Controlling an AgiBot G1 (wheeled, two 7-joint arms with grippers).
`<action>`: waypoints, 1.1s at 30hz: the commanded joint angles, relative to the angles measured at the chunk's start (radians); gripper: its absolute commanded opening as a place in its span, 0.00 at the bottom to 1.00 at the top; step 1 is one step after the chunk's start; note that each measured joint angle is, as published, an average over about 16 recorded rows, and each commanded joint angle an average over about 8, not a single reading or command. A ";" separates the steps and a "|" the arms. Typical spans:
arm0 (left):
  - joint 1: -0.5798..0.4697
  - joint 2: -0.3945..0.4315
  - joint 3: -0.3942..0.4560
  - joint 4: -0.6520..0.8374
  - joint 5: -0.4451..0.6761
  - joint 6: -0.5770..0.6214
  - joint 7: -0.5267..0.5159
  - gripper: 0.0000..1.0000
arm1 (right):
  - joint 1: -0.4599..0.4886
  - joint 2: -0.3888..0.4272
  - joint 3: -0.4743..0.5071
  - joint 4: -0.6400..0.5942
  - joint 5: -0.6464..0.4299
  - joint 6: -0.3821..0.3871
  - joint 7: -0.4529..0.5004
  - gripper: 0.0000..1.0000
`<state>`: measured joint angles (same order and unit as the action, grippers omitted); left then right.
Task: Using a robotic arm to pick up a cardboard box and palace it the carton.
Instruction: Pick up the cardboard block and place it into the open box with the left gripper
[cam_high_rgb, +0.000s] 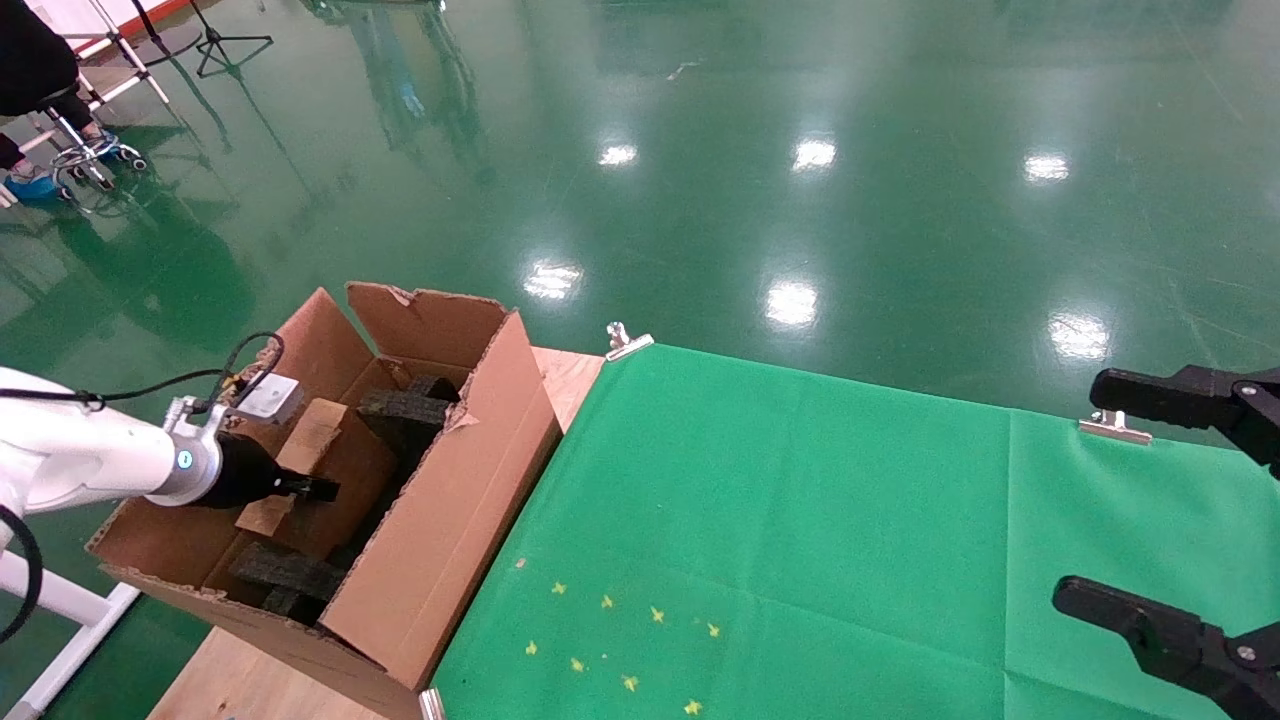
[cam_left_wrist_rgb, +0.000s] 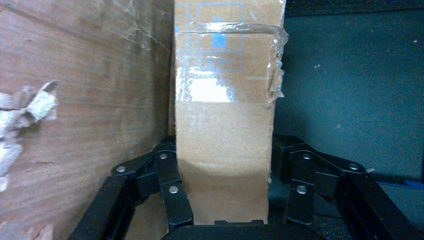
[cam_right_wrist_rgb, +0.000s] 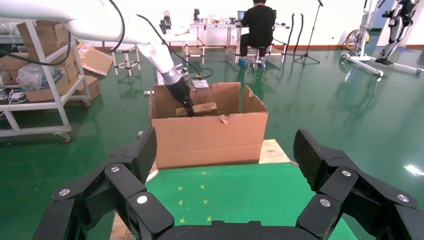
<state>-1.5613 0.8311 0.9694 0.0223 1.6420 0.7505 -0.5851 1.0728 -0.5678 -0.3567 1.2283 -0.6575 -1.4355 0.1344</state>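
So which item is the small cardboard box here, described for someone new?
Find the large brown corrugated carton with torn flaps beside the green cloth. Inside, the white arm's black left gripper clamps a small brown box. Unlike the black foam pieces, it is taped cardboard.

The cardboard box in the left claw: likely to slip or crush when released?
The cardboard box looks stiff: its sides show no buckling in the left claw. The glossy tape may be slippery. Probably light, since a slim claw holds it inside the carton.

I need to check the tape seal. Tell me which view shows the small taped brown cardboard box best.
Left wrist view: the small taped brown cardboard box fills its middle, shiny tape plain, clamped in the left pincer. Head and right wrist views show it far off, inside the large corrugated carton.
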 joint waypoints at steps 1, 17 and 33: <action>-0.003 -0.001 0.001 0.001 0.002 0.003 -0.002 1.00 | 0.000 0.000 0.000 0.000 0.000 0.000 0.000 1.00; -0.048 -0.009 0.014 0.009 0.019 0.022 -0.005 1.00 | 0.000 0.000 0.000 0.000 0.000 0.000 0.000 1.00; -0.197 -0.081 -0.048 -0.069 -0.073 0.149 0.009 1.00 | 0.000 0.000 0.000 0.000 0.000 0.000 0.000 1.00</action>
<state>-1.7501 0.7437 0.9096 -0.0498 1.5511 0.9198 -0.5774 1.0728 -0.5678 -0.3567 1.2283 -0.6575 -1.4354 0.1344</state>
